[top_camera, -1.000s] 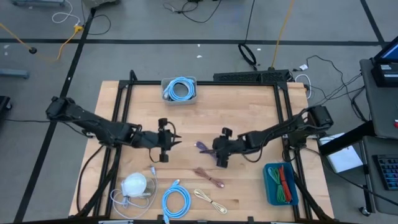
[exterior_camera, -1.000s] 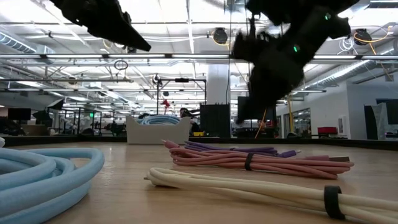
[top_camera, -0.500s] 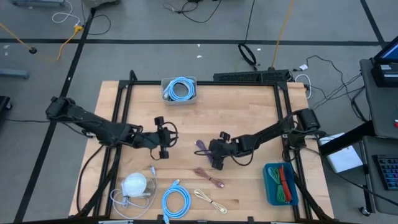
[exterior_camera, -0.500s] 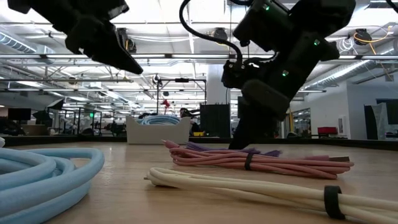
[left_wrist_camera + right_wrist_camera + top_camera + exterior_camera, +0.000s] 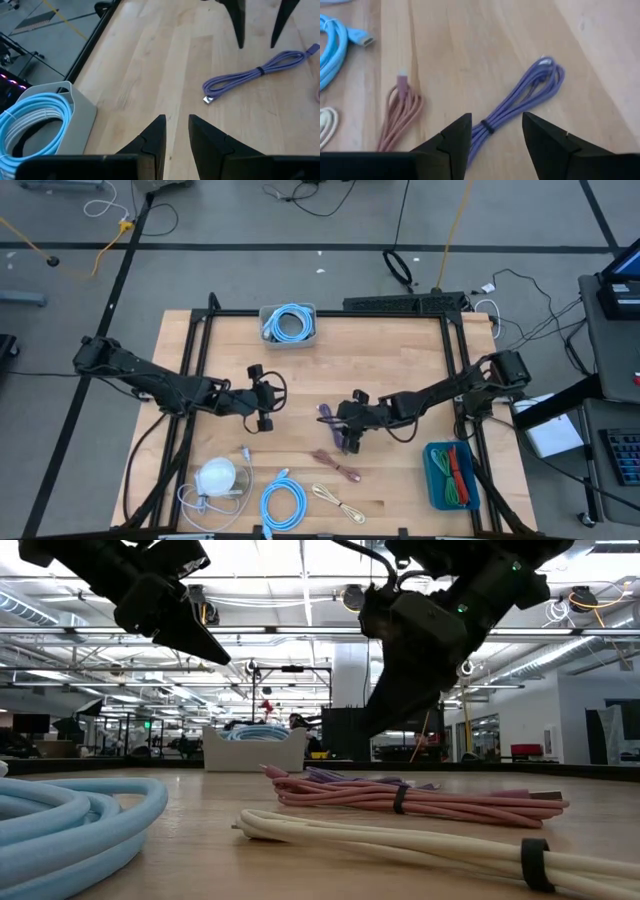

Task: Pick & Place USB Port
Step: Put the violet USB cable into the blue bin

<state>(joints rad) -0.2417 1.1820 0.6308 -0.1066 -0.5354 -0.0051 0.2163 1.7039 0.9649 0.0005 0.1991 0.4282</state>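
The right claw (image 5: 345,442) is held just above the wooden surface (image 5: 400,350), its fingers (image 5: 454,141) spread apart with nothing between them. The bundled purple USB cable (image 5: 520,102) is seen lying flat on the surface directly ahead of and beneath this claw, its banded middle lined up with the gap between the two fingers, and no contact with it can be made out. Just beside that cable, on the side nearer the front edge of the surface, a pink cable bundle (image 5: 400,114) is laid, and beyond it a cream cable (image 5: 338,503) and a coiled light-blue cable (image 5: 282,504) are found. The left claw (image 5: 267,405) is held in the air well apart from the right one, its fingers (image 5: 151,138) parted by a narrow gap and gripping nothing; the purple cable is seen ahead of it on the surface, with the right claw's fingers hanging over it. A grey bin (image 5: 288,323) holding a blue and white cable coil is placed at the far edge of the surface, beyond the left claw. A blue bin (image 5: 452,475) with red and green cables is set to the right of the right claw, nearer the front edge.
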